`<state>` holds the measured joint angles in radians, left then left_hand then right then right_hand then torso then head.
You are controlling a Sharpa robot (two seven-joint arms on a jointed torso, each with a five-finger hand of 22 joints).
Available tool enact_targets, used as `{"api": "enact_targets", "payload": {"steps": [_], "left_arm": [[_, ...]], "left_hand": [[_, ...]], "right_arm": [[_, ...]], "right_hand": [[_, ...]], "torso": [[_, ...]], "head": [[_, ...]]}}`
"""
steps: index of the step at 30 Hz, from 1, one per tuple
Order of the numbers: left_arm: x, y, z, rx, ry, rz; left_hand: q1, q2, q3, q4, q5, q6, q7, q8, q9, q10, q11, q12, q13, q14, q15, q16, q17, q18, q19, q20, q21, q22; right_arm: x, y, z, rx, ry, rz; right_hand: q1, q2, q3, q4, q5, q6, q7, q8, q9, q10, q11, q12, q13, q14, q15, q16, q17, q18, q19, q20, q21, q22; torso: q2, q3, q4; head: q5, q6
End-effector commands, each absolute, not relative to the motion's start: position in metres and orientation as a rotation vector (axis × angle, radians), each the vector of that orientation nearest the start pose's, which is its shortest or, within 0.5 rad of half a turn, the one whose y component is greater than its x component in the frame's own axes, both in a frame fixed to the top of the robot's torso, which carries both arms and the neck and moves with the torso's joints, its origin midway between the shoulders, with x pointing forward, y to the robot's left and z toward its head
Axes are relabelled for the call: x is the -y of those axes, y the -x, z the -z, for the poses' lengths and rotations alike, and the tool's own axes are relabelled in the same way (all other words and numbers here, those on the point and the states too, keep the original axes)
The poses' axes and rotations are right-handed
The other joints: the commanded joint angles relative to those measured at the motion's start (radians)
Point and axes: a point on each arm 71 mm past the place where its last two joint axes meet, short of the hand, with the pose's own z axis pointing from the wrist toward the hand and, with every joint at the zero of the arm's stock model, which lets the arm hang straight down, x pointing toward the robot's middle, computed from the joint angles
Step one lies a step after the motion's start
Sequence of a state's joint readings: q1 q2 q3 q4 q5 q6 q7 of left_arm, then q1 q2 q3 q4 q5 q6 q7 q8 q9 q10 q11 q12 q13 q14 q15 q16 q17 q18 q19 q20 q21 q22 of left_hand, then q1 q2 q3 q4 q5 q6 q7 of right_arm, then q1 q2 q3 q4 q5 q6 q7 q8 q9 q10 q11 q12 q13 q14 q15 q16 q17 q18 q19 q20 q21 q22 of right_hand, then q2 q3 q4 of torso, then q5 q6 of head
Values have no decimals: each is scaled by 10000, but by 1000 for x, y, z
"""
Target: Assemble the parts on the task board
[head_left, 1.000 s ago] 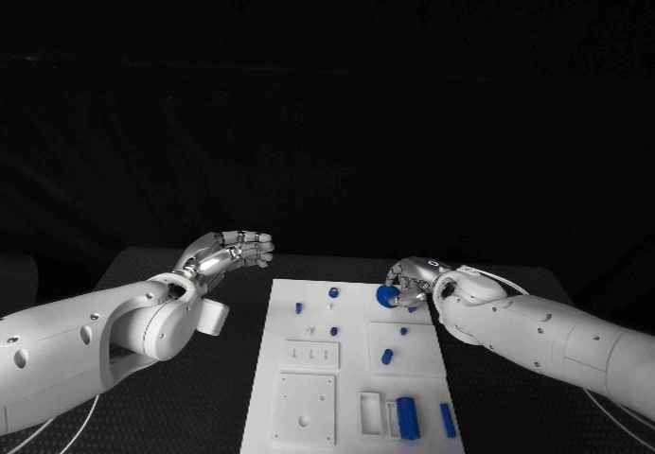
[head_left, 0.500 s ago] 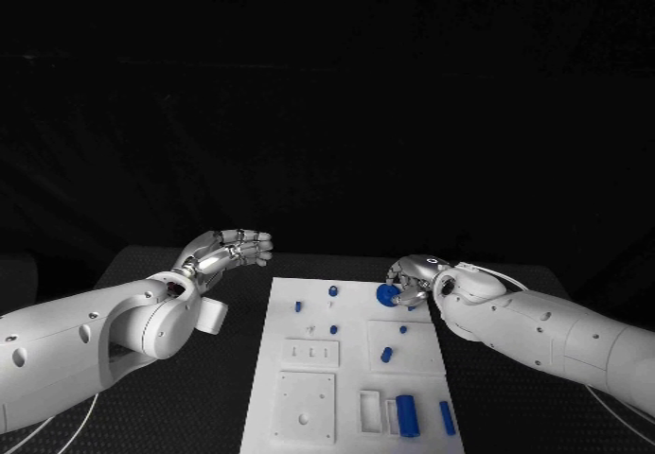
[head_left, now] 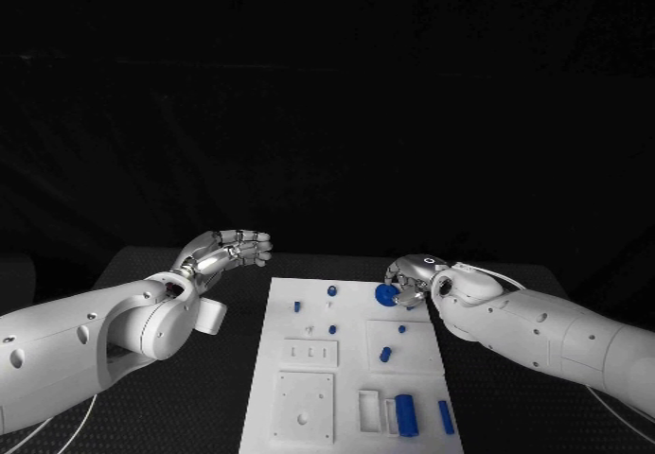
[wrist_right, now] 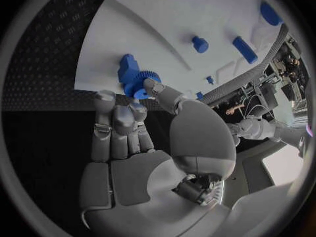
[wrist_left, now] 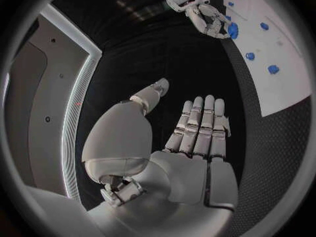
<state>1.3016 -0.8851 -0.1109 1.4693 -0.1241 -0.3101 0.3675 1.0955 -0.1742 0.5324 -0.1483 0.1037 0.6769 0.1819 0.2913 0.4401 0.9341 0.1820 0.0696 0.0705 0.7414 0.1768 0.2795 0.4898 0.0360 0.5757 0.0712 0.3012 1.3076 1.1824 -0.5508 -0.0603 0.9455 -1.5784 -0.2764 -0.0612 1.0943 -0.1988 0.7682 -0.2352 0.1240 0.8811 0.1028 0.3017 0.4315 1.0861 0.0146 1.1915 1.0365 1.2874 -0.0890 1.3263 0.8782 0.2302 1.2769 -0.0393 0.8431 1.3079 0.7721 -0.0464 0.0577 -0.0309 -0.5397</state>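
Holding the blue gear (head_left: 388,295) steady at the task board (head_left: 308,378) far edge, my right hand (head_left: 414,280) fingers remain pinched on it, unseated; left hand (head_left: 225,251) stays spread, empty.

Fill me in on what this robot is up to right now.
It is assembling small blue parts on the white task board. The right hand pinches a blue gear-like part at the board's far right corner. The left hand hovers open beside the board, over the black table, holding nothing.
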Motion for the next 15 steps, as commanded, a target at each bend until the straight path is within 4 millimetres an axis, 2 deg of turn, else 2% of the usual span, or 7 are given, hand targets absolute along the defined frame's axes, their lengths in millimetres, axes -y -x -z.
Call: {"api": "enact_targets", "payload": {"steps": [1,10,15], "left_arm": [[-244,-506,155,-14303,9406,14245],[-244,-505,155,-14317,9419,14238],[-244,-505,155,-14328,9417,14251]], "left_hand": [[-7,88,-48,-12,59,27,203,63,14,75,-9,46,15,39,-40,56,-5,-125,40,-1,-10,216],[1,102,-50,-20,60,29,205,68,17,83,-5,45,14,42,-38,58,-5,-123,44,0,-10,216],[8,108,-52,-28,61,30,208,71,19,88,-1,45,14,44,-36,60,-6,-120,47,0,-10,215]], "right_arm": [[221,-564,249,-17697,2522,-2763],[220,-562,254,-17705,2491,-2630],[219,-561,256,-17770,2517,-2630]], "right_hand": [[-131,-107,-92,60,-165,512,245,70,10,3,-4,60,17,81,-55,-44,31,316,-44,42,57,206],[-395,-186,-234,329,-402,745,159,182,53,63,-85,47,15,106,-135,-73,99,316,-32,24,106,191],[-636,-309,-428,476,-528,743,144,174,55,73,-102,31,16,110,-154,-92,134,316,-35,24,128,190]], "torso": [[5,-8,6],[1,-15,5],[1,-15,2]], "head": [[-13,2],[-25,-4],[-35,-6]]}}
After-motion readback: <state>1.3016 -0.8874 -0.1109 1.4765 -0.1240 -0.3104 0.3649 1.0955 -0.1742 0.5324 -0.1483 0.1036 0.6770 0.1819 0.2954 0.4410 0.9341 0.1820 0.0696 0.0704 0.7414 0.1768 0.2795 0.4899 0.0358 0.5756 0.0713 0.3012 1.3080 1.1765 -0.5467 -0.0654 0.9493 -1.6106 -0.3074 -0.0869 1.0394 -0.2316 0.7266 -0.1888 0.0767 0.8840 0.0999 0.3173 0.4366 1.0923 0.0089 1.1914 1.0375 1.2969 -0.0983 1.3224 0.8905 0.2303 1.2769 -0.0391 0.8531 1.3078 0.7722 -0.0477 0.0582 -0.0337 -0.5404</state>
